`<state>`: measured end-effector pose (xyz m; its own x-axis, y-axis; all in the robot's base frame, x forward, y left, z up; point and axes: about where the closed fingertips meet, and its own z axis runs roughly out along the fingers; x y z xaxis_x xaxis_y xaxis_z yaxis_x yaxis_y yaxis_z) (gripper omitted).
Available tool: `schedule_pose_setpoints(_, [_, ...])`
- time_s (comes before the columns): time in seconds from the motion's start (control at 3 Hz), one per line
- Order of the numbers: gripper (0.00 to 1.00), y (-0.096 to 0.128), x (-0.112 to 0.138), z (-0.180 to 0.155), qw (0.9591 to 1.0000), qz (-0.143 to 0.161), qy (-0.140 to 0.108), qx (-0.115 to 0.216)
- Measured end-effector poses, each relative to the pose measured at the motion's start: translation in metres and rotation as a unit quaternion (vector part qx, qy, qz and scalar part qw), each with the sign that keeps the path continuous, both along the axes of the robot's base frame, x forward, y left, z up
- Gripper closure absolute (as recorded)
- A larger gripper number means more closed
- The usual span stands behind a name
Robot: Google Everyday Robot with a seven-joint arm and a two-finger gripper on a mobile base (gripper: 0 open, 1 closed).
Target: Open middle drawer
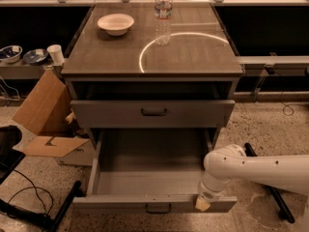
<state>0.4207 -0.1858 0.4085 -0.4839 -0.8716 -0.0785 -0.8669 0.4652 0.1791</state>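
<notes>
The middle drawer is the low-fronted grey drawer with a small black centre handle. It stands pulled far out of the cabinet, and its deep plain grey tray shows empty. My gripper hangs from the white arm, which reaches in from the right. It points down at the right end of the drawer's front rim and seems to touch it. Above, the taller-fronted grey drawer with a wider black handle is partly open.
On the cabinet top stand a white bowl and a water bottle. An open cardboard box lies on the floor at the left. A shelf at the far left holds bowls and a cup. Black cables and a stand lie at the lower left.
</notes>
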Motion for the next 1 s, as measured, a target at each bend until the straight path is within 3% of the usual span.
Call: schedule_pose_setpoints(1.0, [1.00,0.005,-0.027,0.007,0.9996,-0.023,0.000,0.016])
